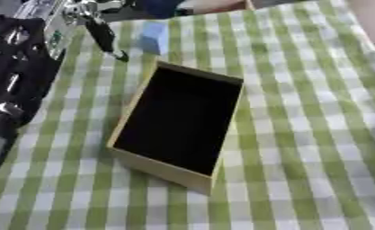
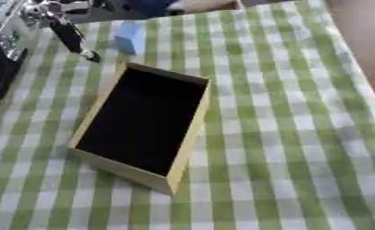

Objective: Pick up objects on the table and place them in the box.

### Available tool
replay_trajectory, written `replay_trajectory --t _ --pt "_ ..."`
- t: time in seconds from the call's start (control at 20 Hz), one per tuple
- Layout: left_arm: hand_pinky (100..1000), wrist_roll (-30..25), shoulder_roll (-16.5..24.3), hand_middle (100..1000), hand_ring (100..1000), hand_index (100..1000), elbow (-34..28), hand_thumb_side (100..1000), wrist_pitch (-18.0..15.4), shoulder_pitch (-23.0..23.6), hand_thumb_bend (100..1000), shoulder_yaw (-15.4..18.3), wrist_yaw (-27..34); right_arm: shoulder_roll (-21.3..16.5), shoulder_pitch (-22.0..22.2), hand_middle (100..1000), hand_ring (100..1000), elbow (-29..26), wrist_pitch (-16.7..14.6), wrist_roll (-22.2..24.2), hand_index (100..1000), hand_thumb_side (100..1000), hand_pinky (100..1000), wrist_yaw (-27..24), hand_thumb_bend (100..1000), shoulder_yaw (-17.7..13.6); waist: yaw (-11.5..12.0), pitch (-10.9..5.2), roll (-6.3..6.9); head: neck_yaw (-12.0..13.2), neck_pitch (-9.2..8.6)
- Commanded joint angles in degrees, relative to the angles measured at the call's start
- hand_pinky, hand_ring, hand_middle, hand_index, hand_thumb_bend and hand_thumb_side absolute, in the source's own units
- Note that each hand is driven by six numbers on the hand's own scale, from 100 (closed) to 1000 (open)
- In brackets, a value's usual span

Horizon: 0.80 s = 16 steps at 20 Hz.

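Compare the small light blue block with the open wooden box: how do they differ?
The small light blue block is pale and solid; the open wooden box has tan walls and a dark, hollow inside. The block is much smaller than the box. The block stands beyond the box's far corner, outside it. Both rest on the green checked tablecloth.

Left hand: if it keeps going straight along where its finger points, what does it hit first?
Probably the far rim of the box. The left hand has a finger aimed down toward that edge, with the blue block off to its side. Depth is unclear, so it might meet the tablecloth first.
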Motion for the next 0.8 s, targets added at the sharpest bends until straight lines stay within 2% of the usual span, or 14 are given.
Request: replay_trajectory --t 0.05,0.45,0.8 --pt "889 -0.70 2.03 864 902 929 -0.23 215 -0.01 -2.06 621 1.19 0.62 -1.68 -0.62 616 714 -1.09 -0.05 -0.02 825 1000 673 -0.10 100 -0.34 0.05 -0.65 -0.17 0.70 -1.08" --pt "878 -1.21 3.04 862 892 922 -1.11 216 0.66 -3.67 582 1.83 3.38 -1.55 -1.33 615 714 -1.09 0.17 -0.12 824 1000 672 0.25 100 -0.38 -0.47 1.44 0.62 1.37 -2.03" --pt "873 1.22 3.09 862 886 916 -2.06 199 0.90 -4.34 544 1.89 3.94 -1.42 -1.70 614 714 -1.09 0.51 -0.08 823 1000 672 0.39 100 -0.28 -0.88 2.56 1.16 1.42 -2.90"
